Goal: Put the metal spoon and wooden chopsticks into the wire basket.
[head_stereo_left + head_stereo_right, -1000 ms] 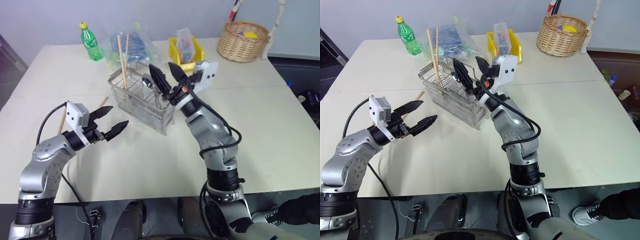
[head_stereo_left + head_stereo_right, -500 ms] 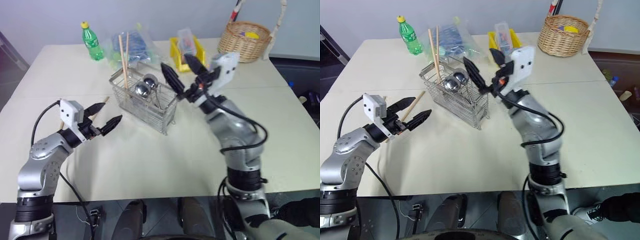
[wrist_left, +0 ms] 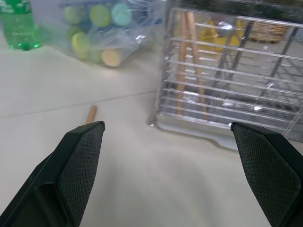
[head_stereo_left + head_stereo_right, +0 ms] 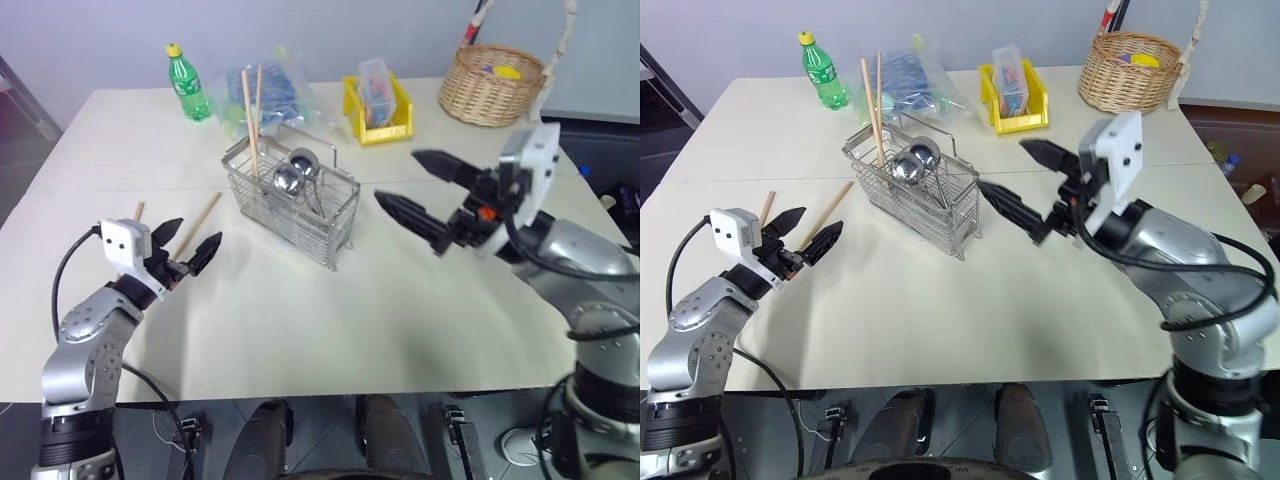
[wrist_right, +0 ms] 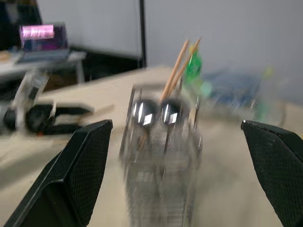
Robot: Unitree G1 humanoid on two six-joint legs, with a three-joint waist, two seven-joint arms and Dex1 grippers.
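Note:
The wire basket stands mid-table. Two metal spoons stand in it, bowls up, beside two upright wooden chopsticks. Two more chopsticks lie on the table to its left, one running toward the basket and one behind the left wrist. My left gripper hovers open low over the table at the near end of these, holding nothing. Open and empty too, my right gripper hangs right of the basket, clear of it. The left wrist view shows a chopstick end and the basket ahead.
At the back of the table are a green bottle, a clear bag of coloured items, a yellow bin and a round wicker basket. Bare tabletop lies in front of the wire basket.
My right gripper has drawn back from over the basket, out to the right; two spoon bowls now show in the basket. My left gripper has shifted left and lower toward the lying chopsticks.

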